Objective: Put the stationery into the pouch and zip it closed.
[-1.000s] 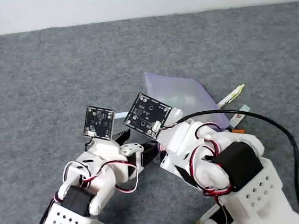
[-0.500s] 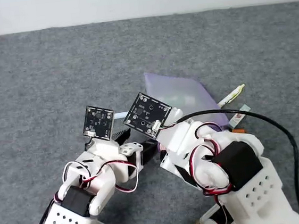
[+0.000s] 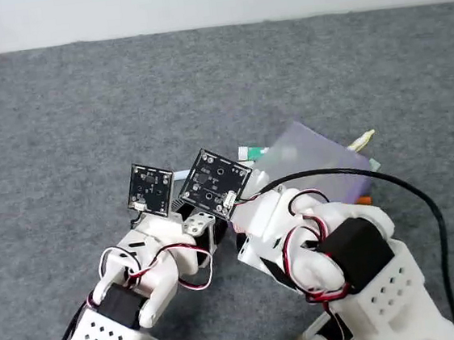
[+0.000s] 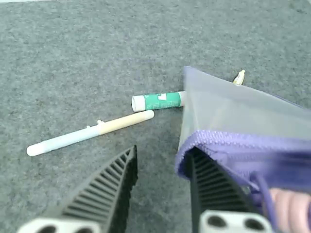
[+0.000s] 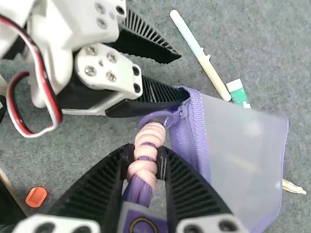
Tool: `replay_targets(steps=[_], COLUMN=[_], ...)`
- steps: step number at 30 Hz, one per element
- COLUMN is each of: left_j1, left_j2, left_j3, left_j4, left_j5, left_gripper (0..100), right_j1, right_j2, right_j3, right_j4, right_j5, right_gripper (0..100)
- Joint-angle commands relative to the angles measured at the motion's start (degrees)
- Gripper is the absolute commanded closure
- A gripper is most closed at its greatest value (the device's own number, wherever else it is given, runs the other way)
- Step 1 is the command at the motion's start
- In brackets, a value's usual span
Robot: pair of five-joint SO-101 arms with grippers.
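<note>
We see right gripper point(image 5: 145, 148) pinching zipper pull point(image 5: 150, 132) on pouch point(image 4: 243, 116); left gripper point(image 4: 162, 151) spread at its corner. Glue stick point(image 4: 158, 101) beside pouch: label unreadable.

Grey felt-like tabletop point(image 3: 82, 104); pale wall strip point(image 3: 209, 1) along its far edge

Purple pouch point(image 5: 243, 145), pink zip pull point(image 5: 146, 153), speckled grey table point(image 3: 83, 112).

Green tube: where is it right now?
In the high view the green tube lies on the table at the pouch's far left corner, with the pale pen's tip just beside it.
</note>
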Motion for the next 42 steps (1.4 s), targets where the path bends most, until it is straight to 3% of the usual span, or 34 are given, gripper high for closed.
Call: replay_targets(steps=[1,10,17,23,33,42], left_j1=[-0.4,4.6,4.9,4.4,-4.6,-11.1], left_j2=[0.4,0.4,0.4,0.3,-0.1,-0.1], left_j3=[-0.2,-0.2,-0.2,-0.3,-5.1,-12.3], left_j4=[-1.5,-1.5,-1.5,-1.3,6.2,12.4], left_j5=[0.5,0.5,0.5,0.5,-1.8,-5.6], left_gripper=[85,85,98,99,99,99], right_j1=[-1.2,-1.2,-1.2,-1.0,-0.2,9.1], right_j2=[-1.1,-1.1,-3.2,-5.9,-12.3,-15.6], right_j3=[-2.4,-2.5,-2.4,-2.4,-2.4,-2.3], right_j4=[0.2,0.2,0.7,2.2,5.6,5.7], right_j5=[0.2,0.1,0.2,0.4,0.4,0.6], right_gripper=[99.1,99.1,99.1,99.1,99.1,99.1])
